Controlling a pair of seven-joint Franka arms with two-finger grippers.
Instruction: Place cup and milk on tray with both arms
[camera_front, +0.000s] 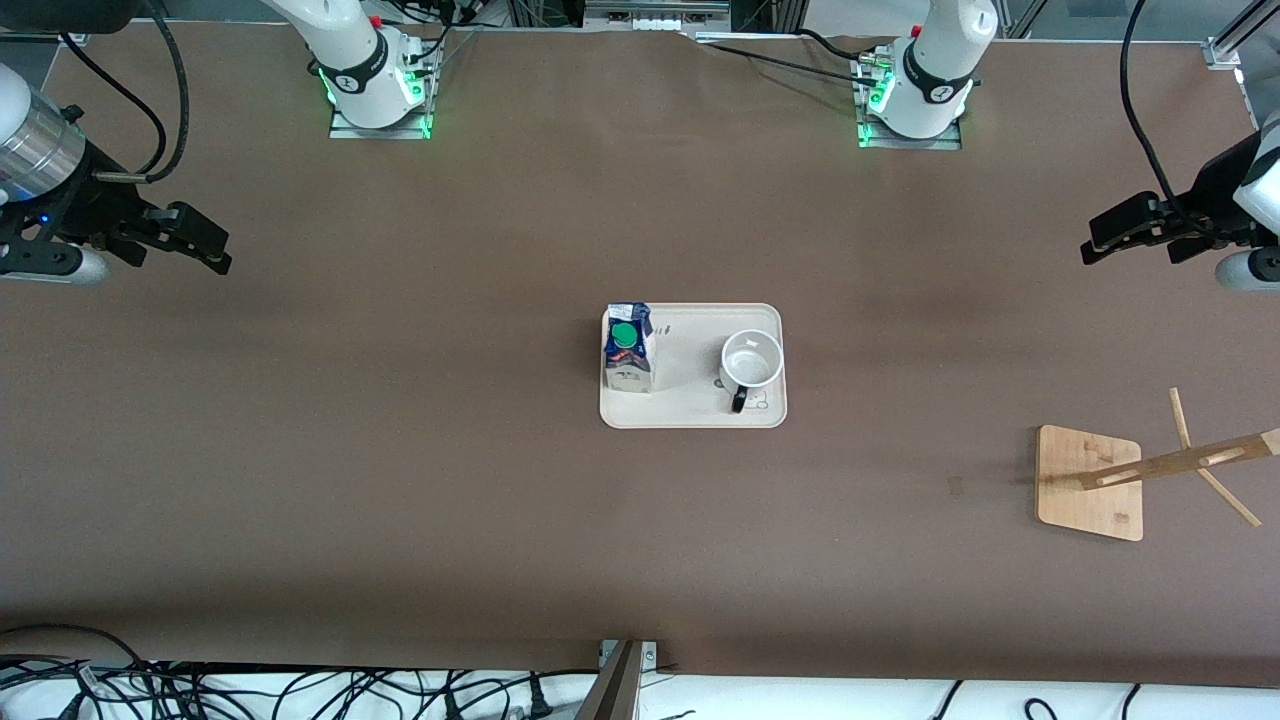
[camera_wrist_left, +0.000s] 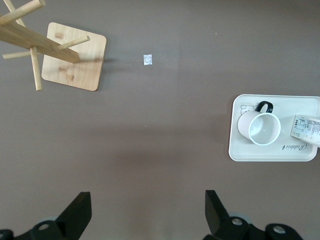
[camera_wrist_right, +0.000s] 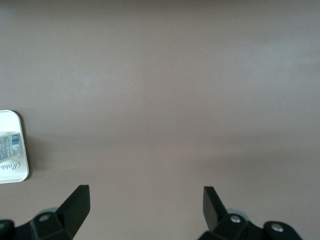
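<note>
Wooden rack (camera_front: 1100, 480) toward the left arm's end; mid-table tray (camera_front: 690, 412) carries upright milk (camera_front: 629, 347) and cup (camera_front: 751, 362); left gripper (camera_front: 1120, 232) and right gripper (camera_front: 195, 243), both spread, empty, raised over opposite table ends.

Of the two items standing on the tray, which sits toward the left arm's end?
The cup, white with a black handle; the milk, blue-topped with a green cap, stands toward the right arm's end of the tray.

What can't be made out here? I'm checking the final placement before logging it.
- Cup: smiley face unseen in the front and left wrist views; only rim, handle, inside and some of the white outer side show.
- Milk: cut off by the frame edge in both wrist views; print too small to read.
- Tray: mostly outside the right wrist view.
- Wooden rack: its pegs run past the left wrist view's edge.
</note>
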